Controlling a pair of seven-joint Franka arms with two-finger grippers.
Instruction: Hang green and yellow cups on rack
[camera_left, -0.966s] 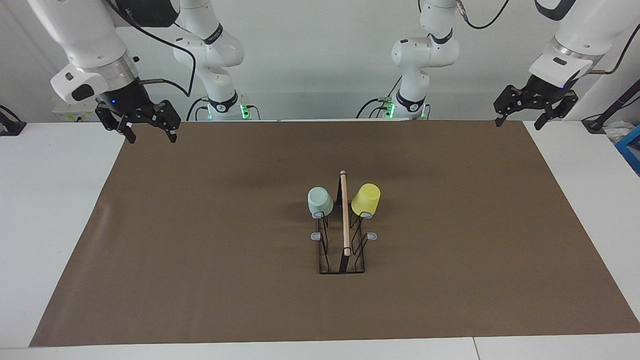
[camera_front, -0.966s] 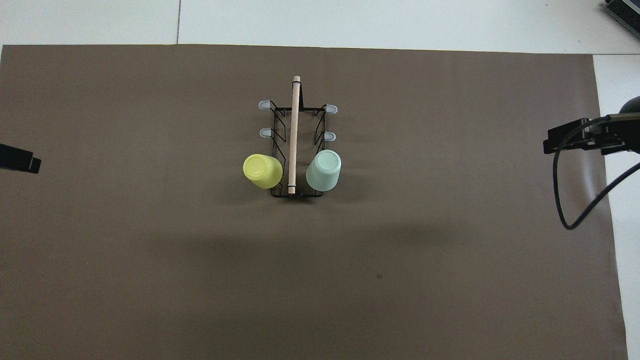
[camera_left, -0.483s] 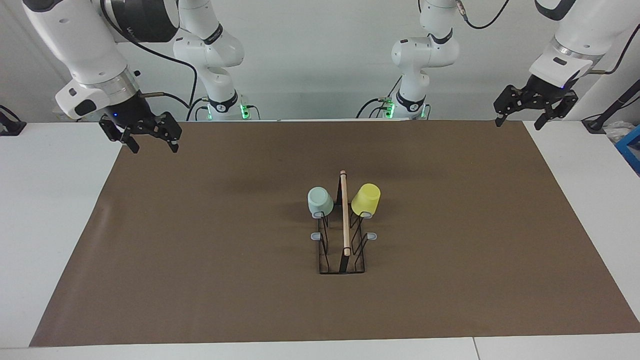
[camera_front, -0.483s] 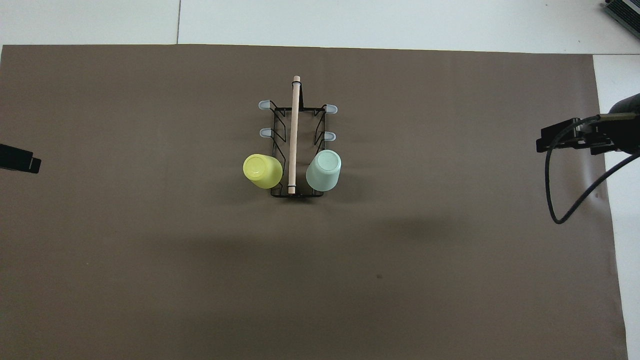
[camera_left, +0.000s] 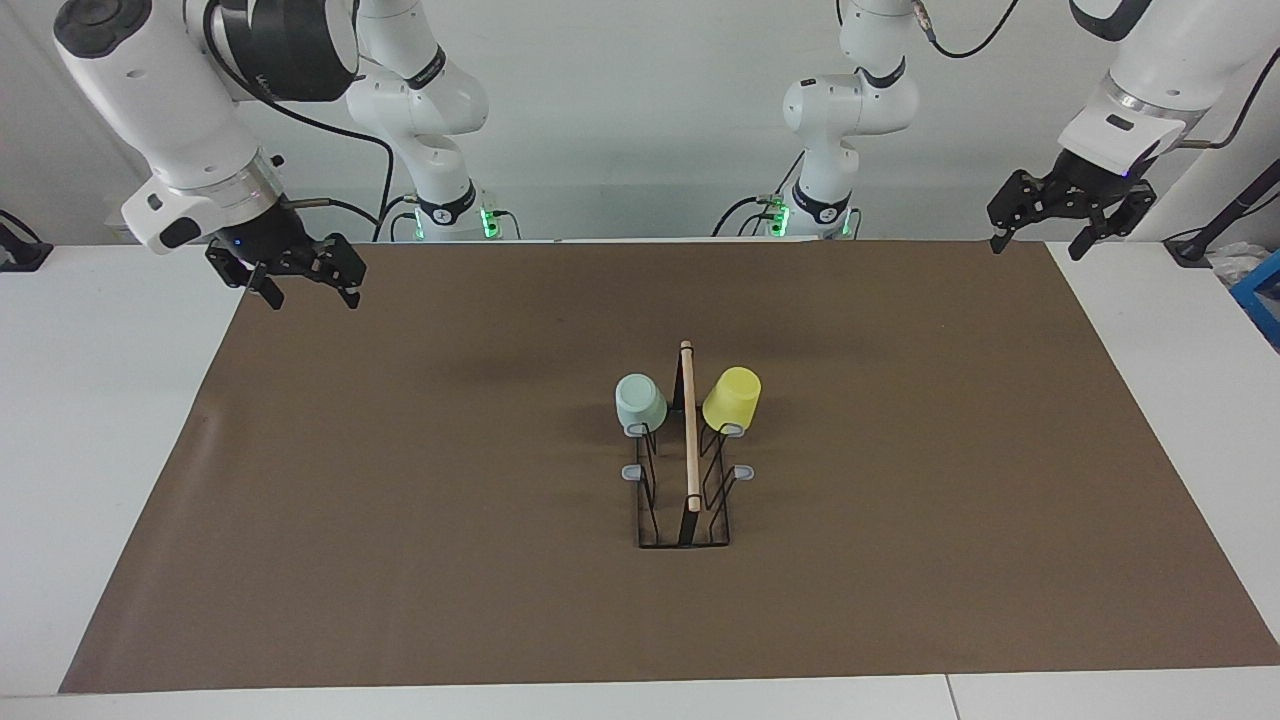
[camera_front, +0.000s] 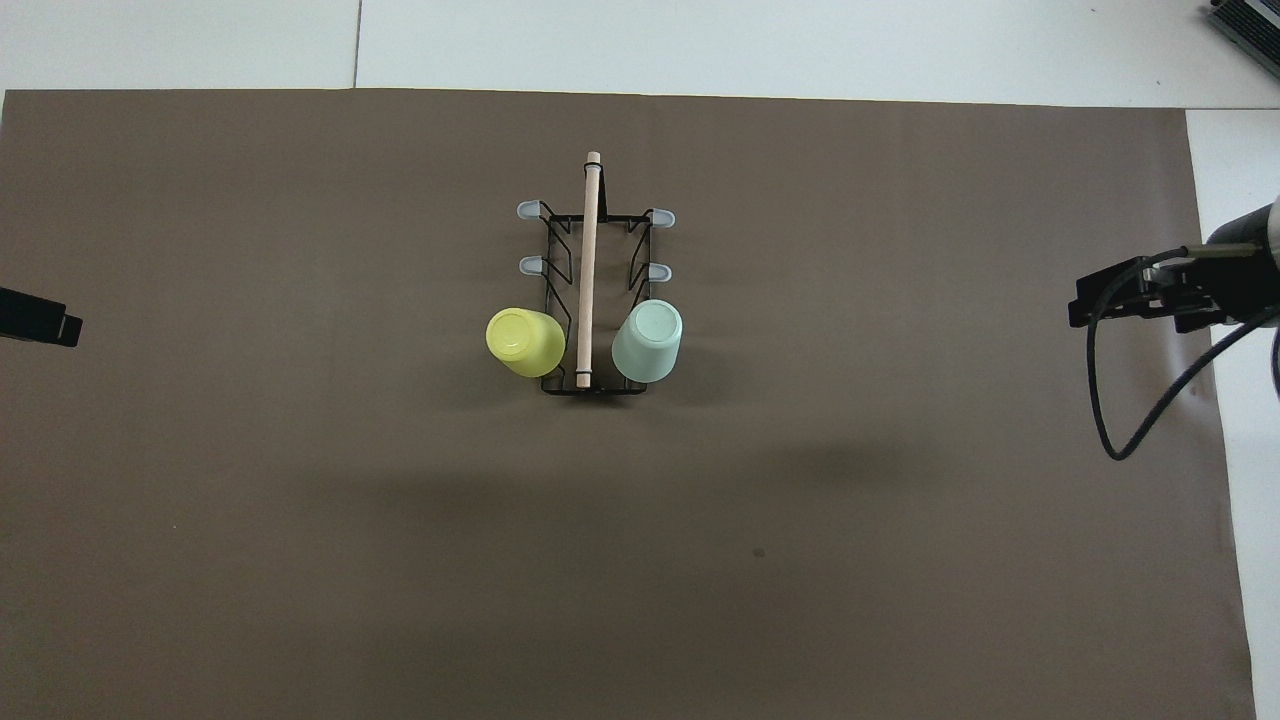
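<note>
1. While both arms hang at the mat's (camera_left: 400, 560) side edges, we see the right gripper (camera_left: 308, 285) up in the air over the mat's edge at its own end of the table (camera_left: 100, 450), fingers spread apart and holding nothing.
2. Our left gripper (camera_left: 1035, 243) hovers over the mat's other side edge, at the left arm's end, its fingers also apart and empty; in the overhead view only its tip (camera_front: 40, 318) shows at the frame's edge.
3. Well apart from both grippers, roughly midway between them, stands the rack (camera_left: 684, 510), its wooden rod (camera_left: 689, 420) running away from the robots.
4. On the rack's side toward the right gripper, the green cup (camera_left: 640, 402) sits upside down on the peg nearest the robots.
5. On the side toward the left gripper, the yellow cup (camera_left: 732, 398) hangs likewise, tilted outward, on the matching near peg.
6. Farther along the rack, the grey-tipped pegs (camera_front: 658, 272) we can see carry no cups.
</note>
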